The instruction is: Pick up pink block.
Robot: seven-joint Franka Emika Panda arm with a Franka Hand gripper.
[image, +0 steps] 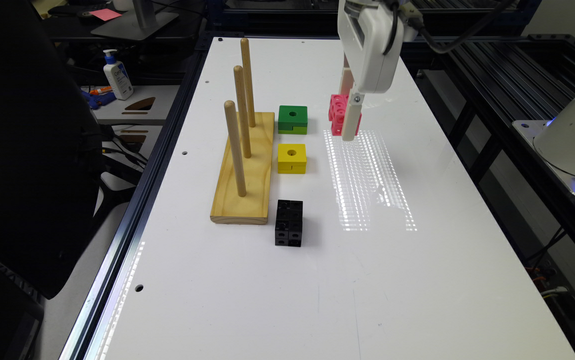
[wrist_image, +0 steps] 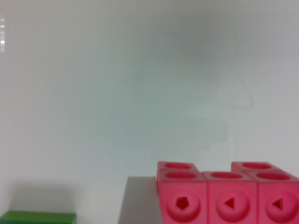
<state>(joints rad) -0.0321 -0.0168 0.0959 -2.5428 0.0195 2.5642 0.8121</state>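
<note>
The white table (image: 417,280) runs the length of the exterior view, with a bright patch of reflected light near its middle. Toward the exterior view's left stands a wooden peg board (image: 247,170), a flat pine base with three upright dowels in a row. The Franka arm's white gripper (image: 349,117) comes down from the top of the picture, right at the pink block (image: 337,114); it is pinching the block. The pink block is just beside the green block (image: 292,119), between it and the table's edge on the exterior view's right. In the wrist view the pink block (wrist_image: 224,196) shows its round holes, with a green corner (wrist_image: 37,217) near it. The black cube (image: 288,222) sits by the board's near end, and the yellow block (image: 292,158) lies between green and black.
</note>
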